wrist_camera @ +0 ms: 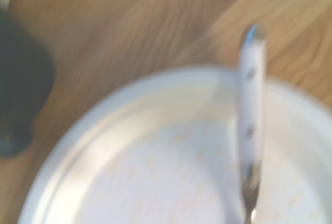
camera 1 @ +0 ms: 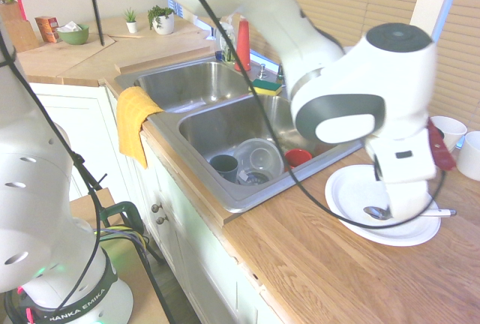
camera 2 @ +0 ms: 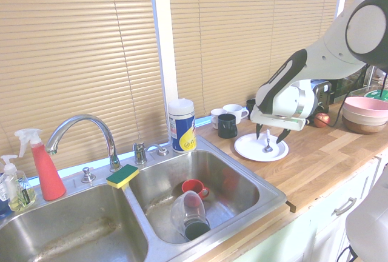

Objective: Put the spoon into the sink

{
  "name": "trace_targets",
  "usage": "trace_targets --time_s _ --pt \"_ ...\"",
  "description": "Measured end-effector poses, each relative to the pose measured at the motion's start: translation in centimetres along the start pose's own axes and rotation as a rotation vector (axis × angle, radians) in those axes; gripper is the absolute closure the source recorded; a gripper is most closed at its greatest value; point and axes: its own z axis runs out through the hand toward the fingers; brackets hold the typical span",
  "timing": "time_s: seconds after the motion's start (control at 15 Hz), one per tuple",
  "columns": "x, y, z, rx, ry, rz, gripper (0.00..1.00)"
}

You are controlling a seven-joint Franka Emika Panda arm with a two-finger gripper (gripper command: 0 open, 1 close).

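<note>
The spoon (camera 1: 379, 212) lies on a white plate (camera 1: 351, 189) on the wooden counter, right of the sink (camera 1: 247, 198). Its metal bowl points toward the sink and its white handle points away. In the second exterior view my gripper (camera 2: 271, 136) hangs open well above the spoon (camera 2: 267, 147) and the plate (camera 2: 248, 147), one finger on each side, not touching it. In the first exterior view the hand hides the fingers and the middle of the spoon. The wrist view shows the spoon's handle (wrist_camera: 250, 110) across the plate (wrist_camera: 155, 182), blurred.
The sink's near basin (camera 2: 267, 204) holds a red cup (camera 2: 194, 187), a clear container (camera 2: 187, 208) and a dark cup (camera 1: 224, 166). A dark mug (camera 2: 228, 125) and white mugs (camera 2: 233, 110) stand behind the plate. Stacked bowls (camera 2: 364, 113) sit further along the counter, and a yellow towel (camera 1: 133, 118) hangs over the sink's edge.
</note>
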Motion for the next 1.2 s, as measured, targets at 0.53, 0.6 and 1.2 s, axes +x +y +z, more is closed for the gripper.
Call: trace_targets --time_s 0.53,0.6,1.2 --pt "2.8 -1.5 1.9 0.001 0.029 0.04 1.0" --pt "2.8 -1.7 2.0 0.001 0.03 0.04 1.0" --pt "1.6 -2.3 2.8 0.002 0.037 0.036 1.0"
